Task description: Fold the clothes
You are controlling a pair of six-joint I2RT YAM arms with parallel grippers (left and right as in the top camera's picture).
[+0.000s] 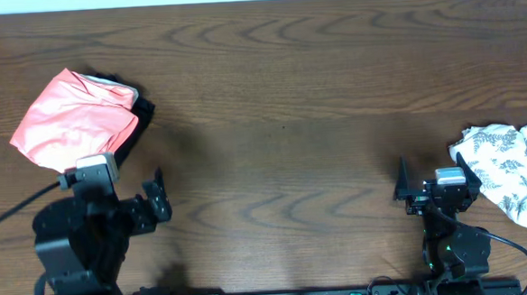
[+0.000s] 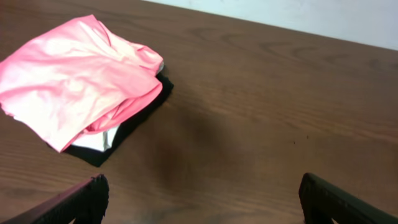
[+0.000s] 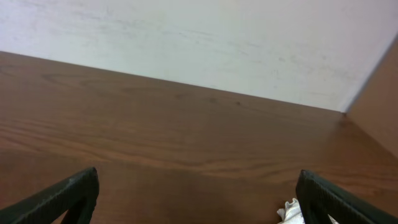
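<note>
The salmon-pink garment (image 1: 74, 117) lies folded at the far left of the table, on top of a small stack of a white garment (image 2: 99, 140) and a black one (image 2: 140, 118). It fills the upper left of the left wrist view (image 2: 74, 81). My left gripper (image 1: 116, 180) is open and empty just in front of the stack, its fingers wide apart over bare wood (image 2: 202, 186). My right gripper (image 1: 432, 164) is open and empty at the front right (image 3: 198, 180), far from the pink garment.
A crumpled white cloth with grey leaf print (image 1: 513, 175) lies at the right edge, just right of my right gripper; a corner of it shows in the right wrist view (image 3: 291, 211). The wooden table (image 1: 279, 101) ends at a pale wall (image 3: 199, 43).
</note>
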